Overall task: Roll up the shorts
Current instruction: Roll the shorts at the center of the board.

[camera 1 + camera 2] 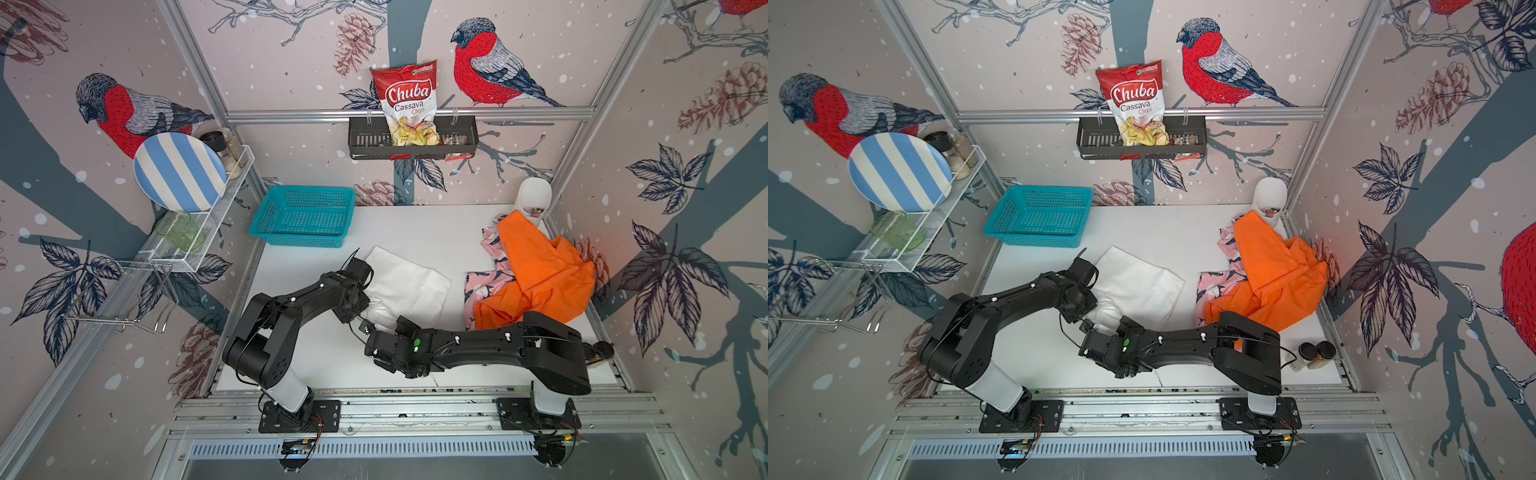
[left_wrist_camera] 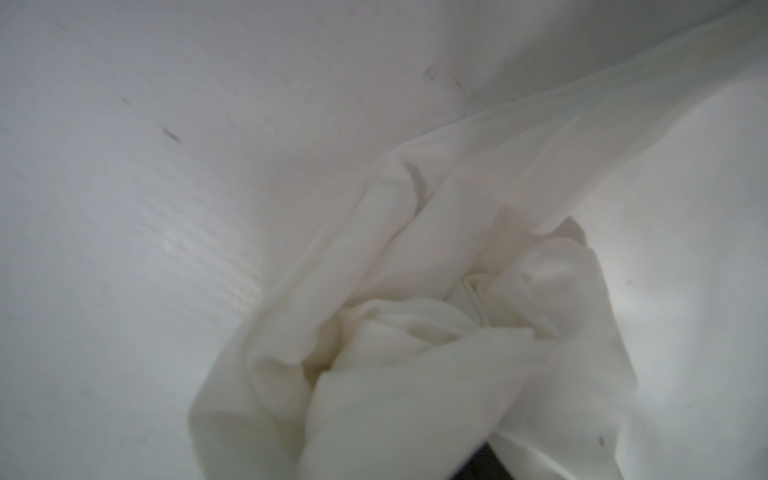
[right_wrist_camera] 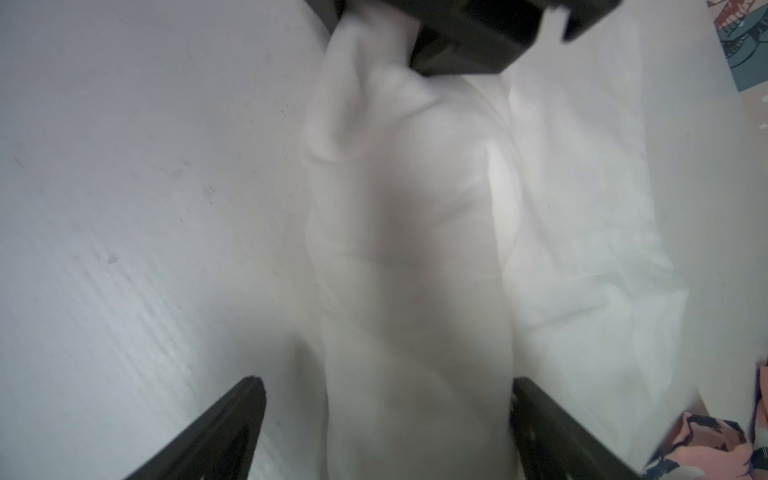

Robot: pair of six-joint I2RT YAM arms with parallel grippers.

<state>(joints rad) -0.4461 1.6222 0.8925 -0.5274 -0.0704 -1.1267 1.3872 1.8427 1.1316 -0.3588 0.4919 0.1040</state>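
The white shorts (image 1: 409,282) lie mid-table, and their near edge is bunched into a loose roll (image 3: 415,249). My left gripper (image 1: 355,309) is at the left end of that roll. In the left wrist view white cloth (image 2: 415,374) wraps over its jaws and hides them. The right wrist view shows the cloth drawn up into the left gripper (image 3: 457,29). My right gripper (image 3: 385,382) is open, one finger on each side of the roll, not pinching it. The orange shorts (image 1: 536,270) lie crumpled at the right on top of the pink patterned shorts (image 1: 484,286).
A teal basket (image 1: 303,216) stands at the back left of the table. A white rounded object (image 1: 534,195) sits in the back right corner, and two spice jars (image 1: 1316,353) at the near right. A wire shelf (image 1: 199,232) with a striped plate (image 1: 178,170) hangs on the left wall.
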